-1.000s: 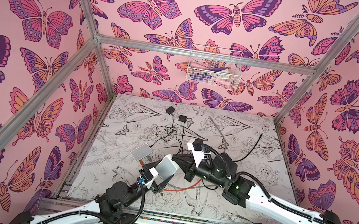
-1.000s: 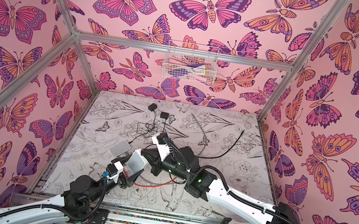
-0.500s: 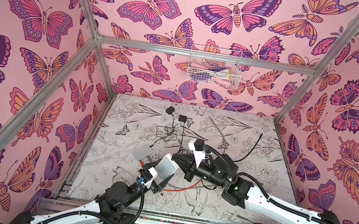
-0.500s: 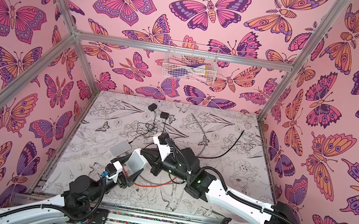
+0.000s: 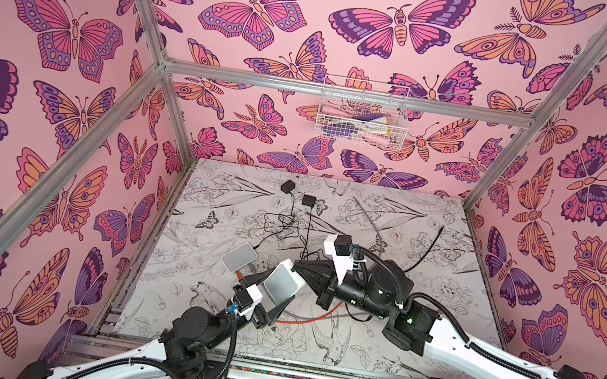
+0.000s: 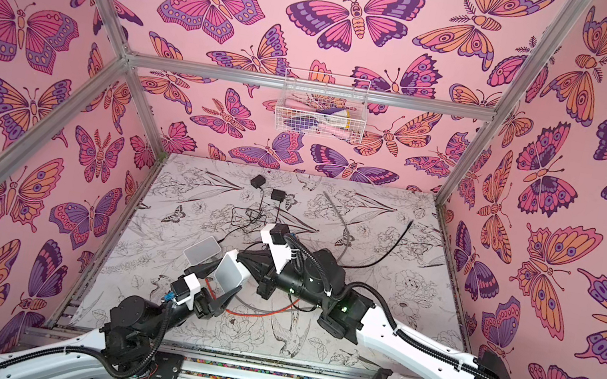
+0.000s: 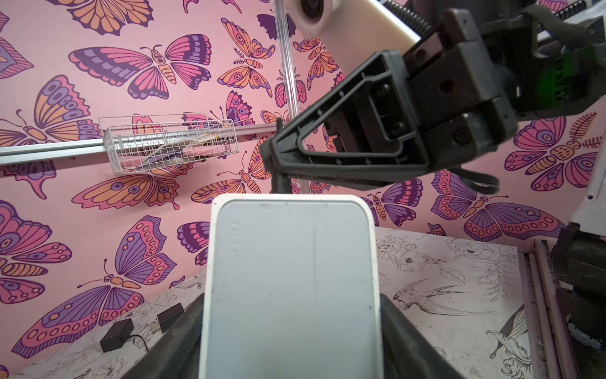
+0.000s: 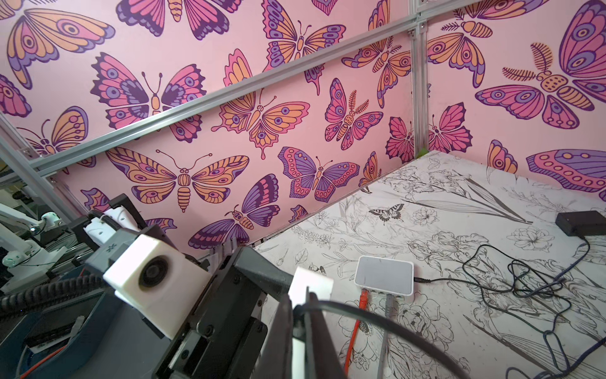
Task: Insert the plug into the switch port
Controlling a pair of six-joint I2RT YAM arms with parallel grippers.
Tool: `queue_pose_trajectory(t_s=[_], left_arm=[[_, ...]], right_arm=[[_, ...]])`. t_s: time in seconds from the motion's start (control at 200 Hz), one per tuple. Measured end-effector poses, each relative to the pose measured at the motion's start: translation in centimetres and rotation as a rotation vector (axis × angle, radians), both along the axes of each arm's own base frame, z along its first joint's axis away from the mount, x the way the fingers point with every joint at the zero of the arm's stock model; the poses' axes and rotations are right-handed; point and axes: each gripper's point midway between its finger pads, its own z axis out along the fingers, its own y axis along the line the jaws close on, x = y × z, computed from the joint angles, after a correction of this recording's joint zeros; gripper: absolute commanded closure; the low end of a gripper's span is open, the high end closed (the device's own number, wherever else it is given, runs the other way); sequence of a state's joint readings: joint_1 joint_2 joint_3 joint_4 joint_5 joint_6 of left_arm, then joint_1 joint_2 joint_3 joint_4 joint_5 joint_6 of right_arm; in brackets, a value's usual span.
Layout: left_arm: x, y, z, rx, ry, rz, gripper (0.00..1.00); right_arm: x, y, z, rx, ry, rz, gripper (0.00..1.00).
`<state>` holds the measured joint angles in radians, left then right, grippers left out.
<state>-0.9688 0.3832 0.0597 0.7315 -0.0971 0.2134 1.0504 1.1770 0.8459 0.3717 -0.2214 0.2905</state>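
My left gripper is shut on a flat grey switch with a white rim and holds it tilted above the table. In both top views the switch sits between the two arms. My right gripper is shut on the plug, a dark piece that reaches down to the switch's far edge. In the right wrist view a dark grey cable arcs out from between that gripper's fingers, beside the switch's white edge. The port is hidden.
Another switch lies on the table with an orange cable, a grey cable and a black lead plugged in. Black adapters with tangled thin wires lie behind. A wire basket hangs on the back wall.
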Motion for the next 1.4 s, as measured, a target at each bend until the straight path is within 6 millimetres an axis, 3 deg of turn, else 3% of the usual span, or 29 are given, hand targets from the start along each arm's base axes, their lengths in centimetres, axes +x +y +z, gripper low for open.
queue_pose_trajectory(t_s=[1.022, 1.398], left_arm=[[-0.2, 1.0, 0.5, -0.023, -0.014, 0.022, 1.00], [-0.1, 1.3, 1.4, -0.033, -0.033, 0.038, 1.00]], right_arm=[[0.0, 1.2, 0.2, 0.048, 0.003, -0.002, 1.00], [-0.1, 1.7, 1.1, 0.076, -0.011, -0.004, 1.00]])
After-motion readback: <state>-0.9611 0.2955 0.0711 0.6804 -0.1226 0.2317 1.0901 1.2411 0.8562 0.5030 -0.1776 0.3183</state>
